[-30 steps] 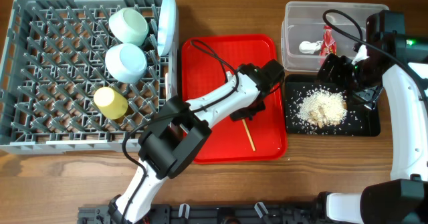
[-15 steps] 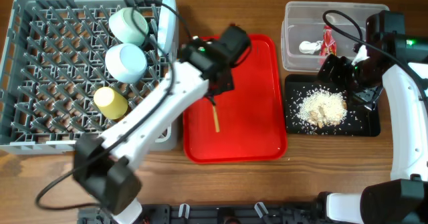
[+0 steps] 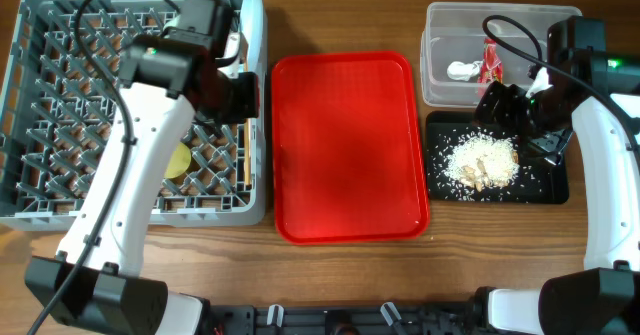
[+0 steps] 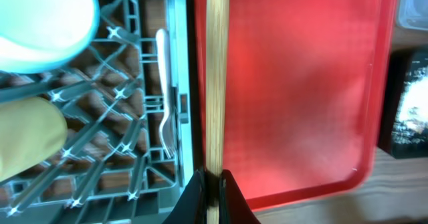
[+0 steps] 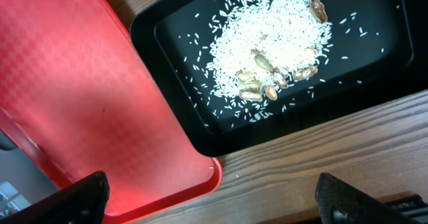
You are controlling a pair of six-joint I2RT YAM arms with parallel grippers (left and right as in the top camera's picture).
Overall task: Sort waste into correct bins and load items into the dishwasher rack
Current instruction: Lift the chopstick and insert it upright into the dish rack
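Note:
My left gripper point(image 3: 240, 100) is shut on the thin wooden chopstick point(image 3: 243, 157) and holds it over the right edge of the grey dishwasher rack point(image 3: 60, 125). In the left wrist view the chopstick point(image 4: 216, 83) runs straight up from the shut jaws point(image 4: 214, 187). The white fork point(image 4: 164, 97), a mint bowl point(image 4: 40, 23) and the yellow cup point(image 4: 27, 140) lie in the rack. The white plate point(image 3: 252, 20) stands on edge at the rack's right side. My right gripper point(image 3: 510, 105) is open and empty above the black tray point(image 3: 550, 185), which holds the rice crumbs point(image 5: 267, 37).
The red tray point(image 3: 350, 145) lies bare between the rack and the bins. The clear tub point(image 3: 440, 35) at the back right holds the red wrapper point(image 3: 491, 60) and the white scrap point(image 3: 460, 71). My left arm hides the bowls in the overhead view.
My left arm lifted the chopstick off the red tray and carried it left to the rack's right edge. The right arm has not moved.

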